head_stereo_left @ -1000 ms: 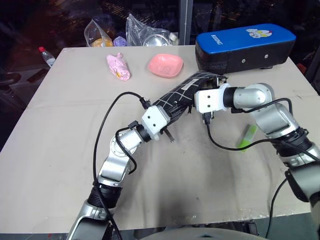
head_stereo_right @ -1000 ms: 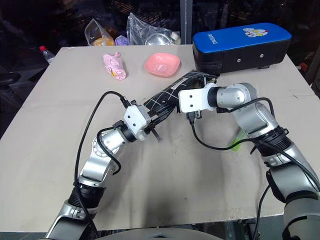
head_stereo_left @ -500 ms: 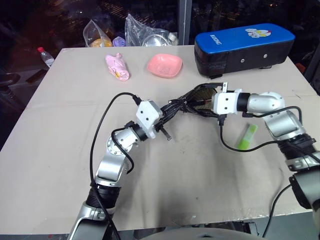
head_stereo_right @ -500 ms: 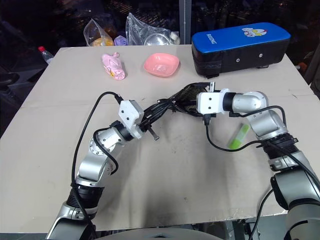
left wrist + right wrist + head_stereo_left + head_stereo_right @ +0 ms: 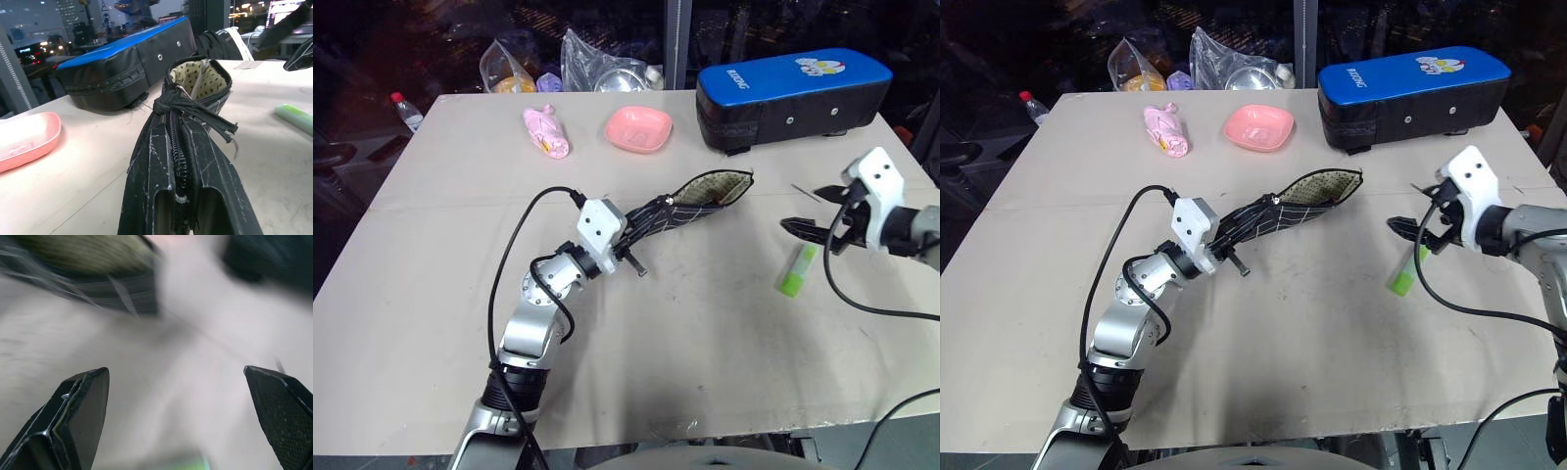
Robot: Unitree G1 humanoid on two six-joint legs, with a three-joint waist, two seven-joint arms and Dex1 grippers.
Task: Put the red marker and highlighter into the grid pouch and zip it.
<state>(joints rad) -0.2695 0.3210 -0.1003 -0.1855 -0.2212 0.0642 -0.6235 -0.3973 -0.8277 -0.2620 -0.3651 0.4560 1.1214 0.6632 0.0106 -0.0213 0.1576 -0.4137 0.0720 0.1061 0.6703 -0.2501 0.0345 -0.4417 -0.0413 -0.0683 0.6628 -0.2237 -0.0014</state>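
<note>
**Right claw off the pouch, going for the highlighter**

Head views: a second ago my right claw (image 5: 811,210) was at the grid pouch (image 5: 690,201) mouth; now it has swung out right, fingers spread wide, holding nothing, hovering just above the highlighter (image 5: 796,269) lying on the table (image 5: 431,294). Red marker not visible, likely already inside. My left claw (image 5: 628,242) stays clenched on the pouch's closed end, mouth lifted and gaping.

Left wrist view: fingers clamped on the zipper edge, dotted lining open, highlighter (image 5: 296,117) beyond.

Right wrist view: both fingers (image 5: 80,416) far apart, empty, green just below.
</note>
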